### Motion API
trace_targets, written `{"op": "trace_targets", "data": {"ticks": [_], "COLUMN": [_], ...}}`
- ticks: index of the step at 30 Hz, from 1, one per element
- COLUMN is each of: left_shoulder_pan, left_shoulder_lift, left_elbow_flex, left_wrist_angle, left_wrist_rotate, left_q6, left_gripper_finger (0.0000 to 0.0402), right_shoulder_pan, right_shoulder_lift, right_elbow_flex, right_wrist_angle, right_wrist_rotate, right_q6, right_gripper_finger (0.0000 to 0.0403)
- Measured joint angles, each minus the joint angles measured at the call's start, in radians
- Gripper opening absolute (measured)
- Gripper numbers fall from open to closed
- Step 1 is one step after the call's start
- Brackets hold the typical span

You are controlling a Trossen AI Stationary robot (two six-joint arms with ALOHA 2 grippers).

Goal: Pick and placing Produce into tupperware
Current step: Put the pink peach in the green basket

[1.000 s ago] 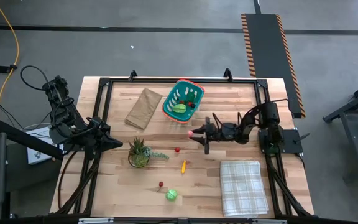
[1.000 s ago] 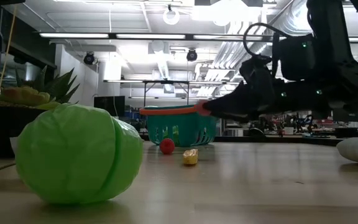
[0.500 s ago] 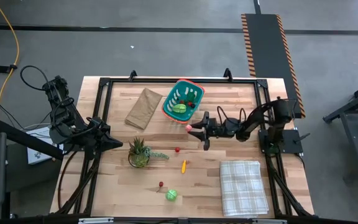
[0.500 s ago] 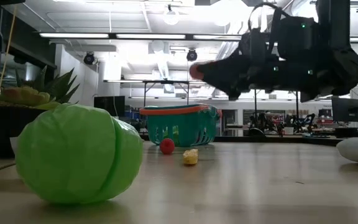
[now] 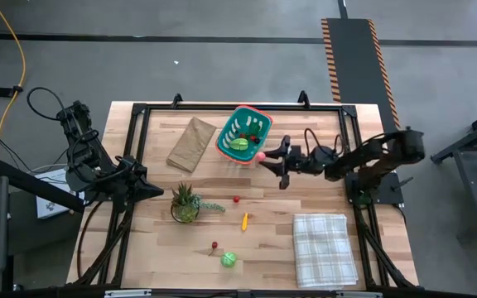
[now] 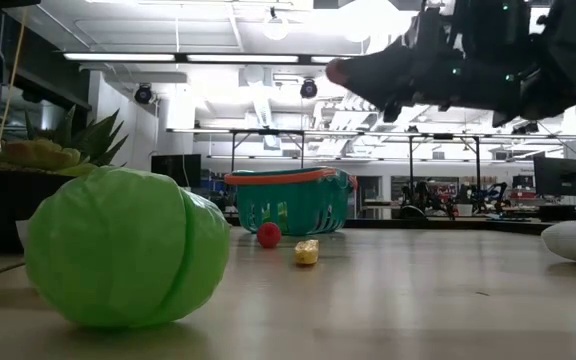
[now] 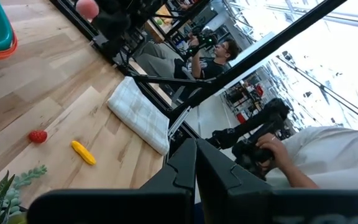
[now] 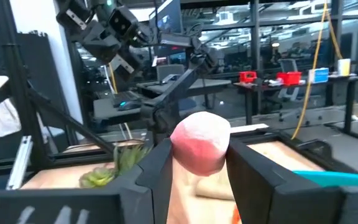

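My right gripper (image 5: pixel 265 158) is shut on a pink toy piece (image 5: pixel 259 156) and hovers beside the teal basket (image 5: pixel 244 134) with its orange-red rim, on the basket's near right side. The low view shows the gripper (image 6: pixel 353 73) well above the basket (image 6: pixel 288 202). Green and red pieces lie inside the basket. On the table lie a red piece (image 5: pixel 236 199), a yellow piece (image 5: pixel 244 220), another red piece (image 5: pixel 214 245) and a green cabbage (image 5: pixel 228 260). My left gripper (image 7: pixel 196 163) is shut and waits at the table's left edge (image 5: pixel 142 184). My right gripper pinches the pink piece (image 8: pixel 201 142) between its two fingers (image 8: pixel 158 167), one on each side of it. The fingers reach roughly level from the table's right side toward the left. The piece is lifted clear of the table, and its rounded end juts past the fingertips.
A spiky potted plant (image 5: pixel 185 203) stands left of the loose pieces. A flat brown paper bag (image 5: pixel 191 142) lies left of the basket, and a checked cloth (image 5: pixel 325 247) covers the near right corner. A person shows beyond the table in the left wrist view (image 7: pixel 303 155).
My right gripper, still shut on the pink piece, has risen and moved toward the far edge, ending beside the basket's near right rim. The arm has drawn back a little toward the right. The other pieces have stayed where they were.
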Motion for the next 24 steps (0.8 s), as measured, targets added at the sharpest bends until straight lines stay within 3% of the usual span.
{"op": "trace_targets", "data": {"ticks": [18, 24], "left_shoulder_pan": [0.0, 0.0], "left_shoulder_lift": [0.0, 0.0], "left_elbow_flex": [0.0, 0.0], "left_wrist_angle": [0.0, 0.0], "left_wrist_rotate": [0.0, 0.0], "left_q6": [0.0, 0.0], "left_gripper_finger": [0.0001, 0.0001], "right_shoulder_pan": [-0.074, -0.114], "right_shoulder_lift": [-0.364, -0.504], "right_elbow_flex": [-0.082, -0.053], "right_wrist_angle": [-0.269, -0.495], "right_wrist_rotate": [0.006, 0.005], "right_q6": [-0.04, -0.093], "right_gripper_finger": [0.0124, 0.0124]}}
